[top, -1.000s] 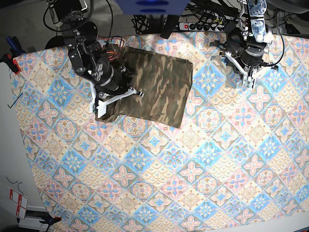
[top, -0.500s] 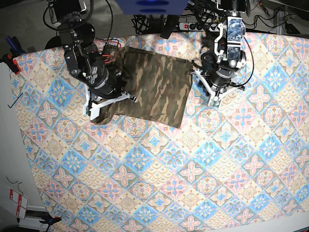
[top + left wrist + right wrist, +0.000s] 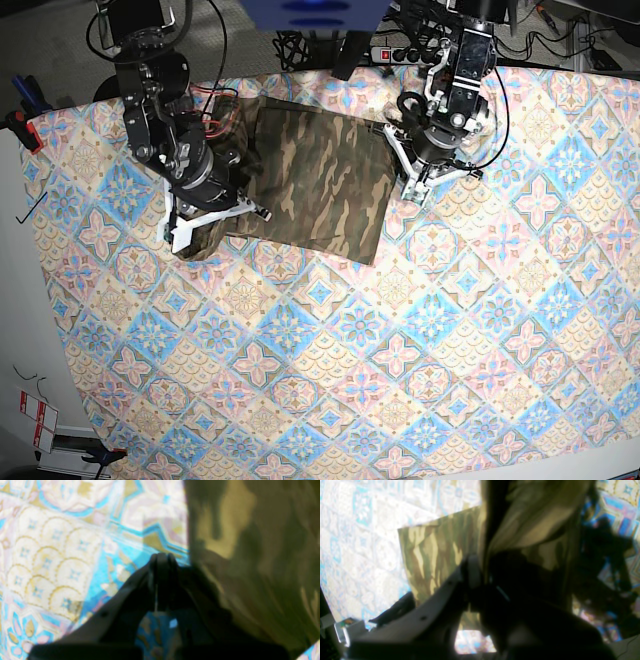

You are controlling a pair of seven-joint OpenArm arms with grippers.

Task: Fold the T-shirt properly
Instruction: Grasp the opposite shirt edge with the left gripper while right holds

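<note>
Lying folded into a rough rectangle at the far left part of the tablecloth, the T-shirt is seen whole only from the base view. Its left end is covered by the right arm, and a bunch of camouflage cloth is clamped between the closed jaws of the right gripper; in the right wrist view the pinched fabric rises blurred and shadowed, so the exact hold cannot be made out. The left gripper is pressed together with nothing between its tips, just beside the shirt's right edge; whether that edge is touched cannot be told from the blurred wrist view.
</note>
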